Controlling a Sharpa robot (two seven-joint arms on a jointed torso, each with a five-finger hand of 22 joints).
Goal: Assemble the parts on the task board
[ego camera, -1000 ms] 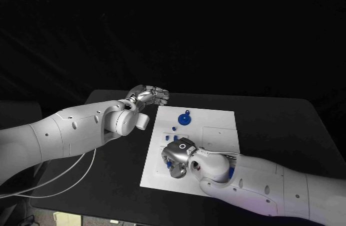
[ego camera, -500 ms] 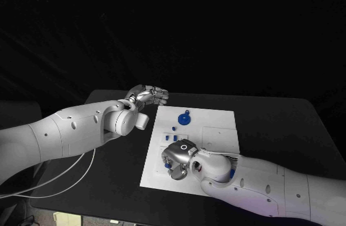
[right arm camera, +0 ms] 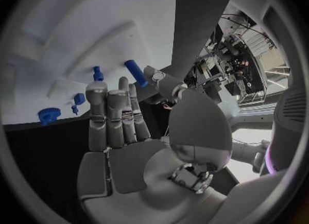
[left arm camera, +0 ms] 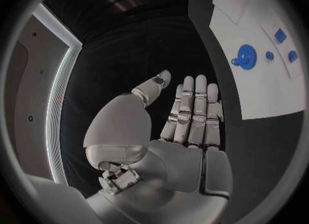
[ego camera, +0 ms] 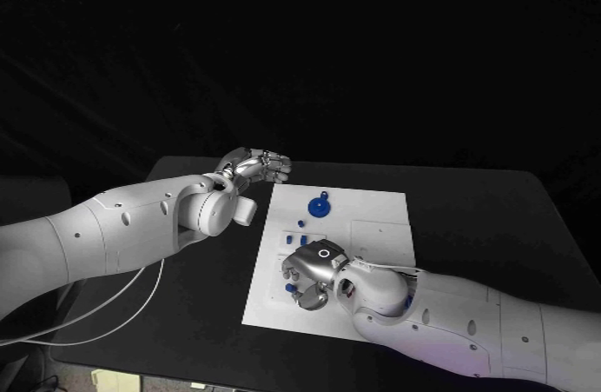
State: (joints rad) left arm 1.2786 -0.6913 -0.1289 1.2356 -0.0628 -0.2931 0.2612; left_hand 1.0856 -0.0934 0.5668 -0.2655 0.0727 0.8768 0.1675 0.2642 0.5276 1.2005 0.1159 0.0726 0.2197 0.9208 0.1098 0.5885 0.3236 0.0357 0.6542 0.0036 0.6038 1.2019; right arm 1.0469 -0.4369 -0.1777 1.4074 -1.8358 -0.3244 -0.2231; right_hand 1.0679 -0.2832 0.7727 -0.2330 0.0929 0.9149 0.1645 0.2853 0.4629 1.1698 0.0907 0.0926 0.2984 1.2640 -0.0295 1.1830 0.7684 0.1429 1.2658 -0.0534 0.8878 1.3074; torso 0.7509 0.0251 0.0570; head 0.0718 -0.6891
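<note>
Moved: right hand (ego camera: 309, 275) hardly at all; pin (right arm camera: 136, 72) at its fingertips, grasp — can't tell.
Left hand (ego camera: 257, 166): empty, fingers out, off board above bench (ego camera: 501, 209).
Parts: gear (ego camera: 320, 206) near board's far edge; likely light, stiff, slippery — pinch sides.

white task board (ego camera: 376, 214), blue parts (ego camera: 320, 206) on it

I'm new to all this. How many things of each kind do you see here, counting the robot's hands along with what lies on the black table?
Silver hands: 2 (left hand, right hand)
White task board: 1
Round blue disc: 1
Small blue pieces: 6, as far as the views show
Total: 10
</note>
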